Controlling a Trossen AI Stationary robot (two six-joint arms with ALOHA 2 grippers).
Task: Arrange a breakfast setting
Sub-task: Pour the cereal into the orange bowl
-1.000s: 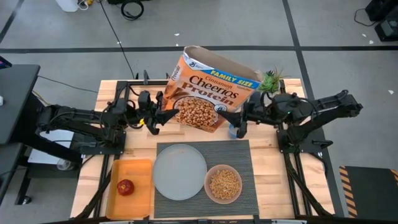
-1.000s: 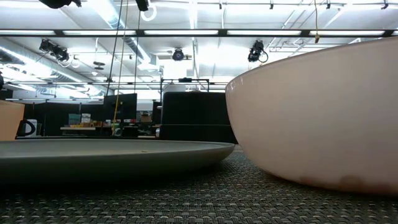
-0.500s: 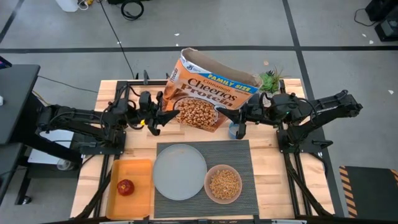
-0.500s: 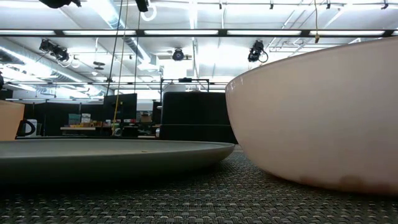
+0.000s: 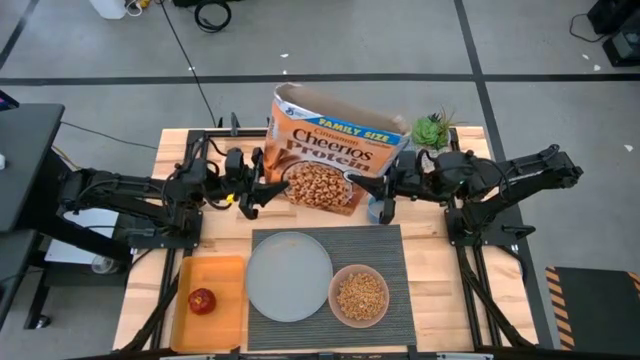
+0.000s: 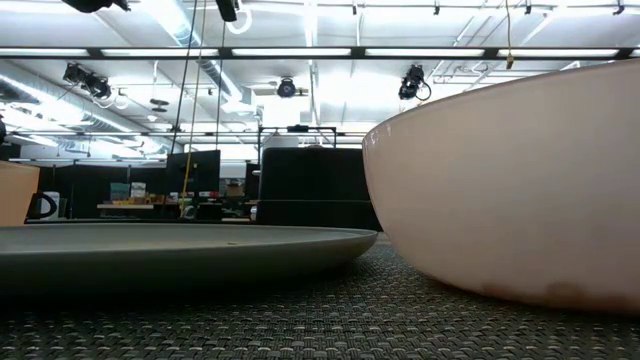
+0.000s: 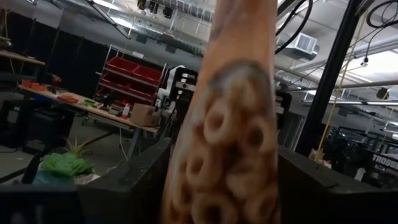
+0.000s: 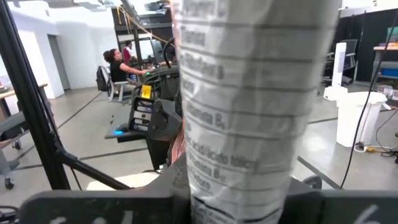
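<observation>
An orange cereal box (image 5: 325, 150) is up over the table's far half, roughly upright with its open top up. My right gripper (image 5: 378, 192) is shut on its right side. My left gripper (image 5: 258, 192) is at the box's lower left edge (image 7: 230, 130), its fingers (image 7: 127, 183) standing on either side of it. Nearer me a dark ribbed mat (image 5: 385, 255) carries a pale blue-grey plate (image 5: 289, 275) and a pink bowl (image 5: 360, 296) of brown cereal. A red apple (image 5: 202, 300) lies on an orange tray (image 5: 225, 290). Bagel and spoon are out of view. My right gripper pinches the box's narrow, creased side panel (image 8: 249, 143) between its two fingers, low on the box. The fingers come level from the table's right. The box stands roughly upright in the hold, front face toward the near edge.
A small green plant (image 5: 433, 130) stands at the far right, and a small blue thing (image 5: 374, 210) sits under my right gripper. In the low view the bowl (image 6: 520, 180) and plate (image 6: 180, 245) fill the foreground, with a dark block (image 6: 310, 185) behind them.
The cereal box has turned from leaning toward the table's right to nearly upright. Its open top has swung toward the left, while its lower part has stayed between the two grippers.
</observation>
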